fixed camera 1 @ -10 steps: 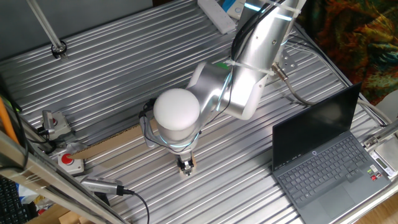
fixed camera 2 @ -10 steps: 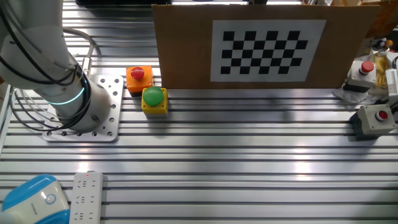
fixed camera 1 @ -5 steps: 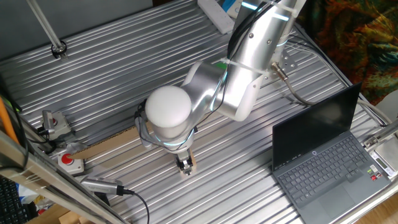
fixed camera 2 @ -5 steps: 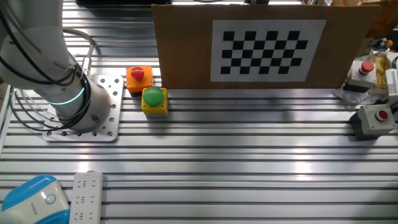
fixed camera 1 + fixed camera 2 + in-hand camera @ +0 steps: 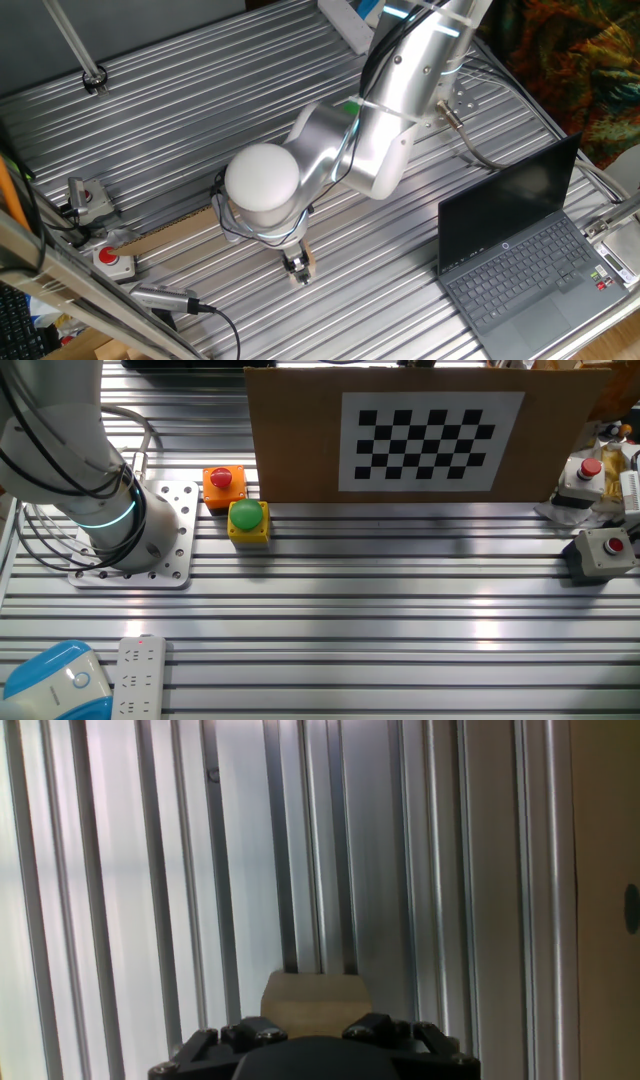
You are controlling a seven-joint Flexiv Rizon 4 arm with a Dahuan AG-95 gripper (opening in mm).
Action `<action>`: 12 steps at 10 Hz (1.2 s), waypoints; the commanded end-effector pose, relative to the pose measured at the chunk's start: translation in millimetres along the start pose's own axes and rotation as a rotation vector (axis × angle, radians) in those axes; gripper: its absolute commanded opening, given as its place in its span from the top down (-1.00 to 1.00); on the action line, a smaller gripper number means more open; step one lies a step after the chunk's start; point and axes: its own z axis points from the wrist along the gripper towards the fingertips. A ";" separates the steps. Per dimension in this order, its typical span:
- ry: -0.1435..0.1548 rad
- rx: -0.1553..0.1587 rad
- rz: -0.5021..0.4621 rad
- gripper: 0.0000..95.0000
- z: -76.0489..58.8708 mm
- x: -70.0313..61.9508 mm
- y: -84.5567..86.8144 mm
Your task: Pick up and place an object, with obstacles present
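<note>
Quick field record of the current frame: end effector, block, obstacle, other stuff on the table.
end effector: low over the ribbed table, pointing down
block: tan, between the fingers in the hand view
grip state: appears shut on block
obstacle: tan strip beside the arm, partly hidden
laptop: open, at the table edge
button boxes: yellow box, green button; orange box, red button
</note>
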 end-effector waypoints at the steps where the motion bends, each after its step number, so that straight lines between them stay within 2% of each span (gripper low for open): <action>1: -0.001 0.000 -0.003 -1.00 -1.3 1.2 -0.4; 7: -0.003 -0.005 0.006 -1.00 -1.6 1.6 -0.7; 10: -0.003 0.002 0.002 -1.00 2.7 5.3 -5.4; 12: -0.010 -0.011 0.043 -0.20 3.0 5.5 -5.7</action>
